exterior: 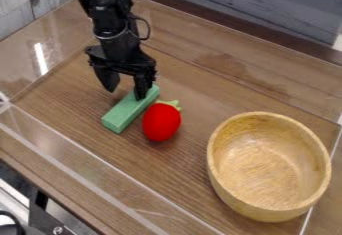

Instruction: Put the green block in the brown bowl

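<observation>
The green block point(126, 113) lies flat on the wooden table, a light-green bar angled from lower left to upper right. My black gripper point(123, 85) points straight down over the block's upper right end, its two fingers point(104, 79) spread wide, the right one near that end and the left one off to the block's left. The gripper is open and nothing is gripped. The brown bowl point(318, 179) stands empty at the lower right, well apart from the block.
A red strawberry-like toy point(162, 122) with a green top sits just right of the block, close to the gripper. Clear plastic walls point(40, 54) border the table at left and front. A grey-tiled wall point(254, 4) runs behind.
</observation>
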You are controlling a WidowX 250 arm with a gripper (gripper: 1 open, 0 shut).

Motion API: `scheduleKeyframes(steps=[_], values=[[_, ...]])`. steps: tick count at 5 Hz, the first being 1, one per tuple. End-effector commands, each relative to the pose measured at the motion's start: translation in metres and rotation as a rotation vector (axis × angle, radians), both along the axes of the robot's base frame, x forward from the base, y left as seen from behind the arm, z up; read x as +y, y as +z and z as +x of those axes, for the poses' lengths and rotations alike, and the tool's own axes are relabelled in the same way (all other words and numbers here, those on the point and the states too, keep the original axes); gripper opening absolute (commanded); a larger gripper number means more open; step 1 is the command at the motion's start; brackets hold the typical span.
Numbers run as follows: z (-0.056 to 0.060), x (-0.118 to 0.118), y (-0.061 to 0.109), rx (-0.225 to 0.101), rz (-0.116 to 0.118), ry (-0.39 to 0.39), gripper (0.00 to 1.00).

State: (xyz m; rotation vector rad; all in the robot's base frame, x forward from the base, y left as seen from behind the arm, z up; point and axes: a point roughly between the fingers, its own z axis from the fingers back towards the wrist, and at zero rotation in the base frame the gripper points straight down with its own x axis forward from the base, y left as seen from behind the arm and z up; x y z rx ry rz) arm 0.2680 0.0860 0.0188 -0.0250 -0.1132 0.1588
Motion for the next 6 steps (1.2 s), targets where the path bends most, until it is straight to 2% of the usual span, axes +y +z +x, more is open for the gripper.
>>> scheduleKeyframes(steps=[1,3,4,5,6], values=[[-0.015,-0.018,-0.017,0.093,-0.012,-0.041,1.0],[-0.015,-0.029,-0.016,0.128,0.002,-0.066,1.0],[-0.013,-0.032,-0.015,0.144,0.004,-0.046,1.0],[-0.012,-0.033,-0.004,0.162,0.003,-0.024,1.0],[-0.022,-0.032,0.004,0.162,-0.003,-0.004,0.0]])
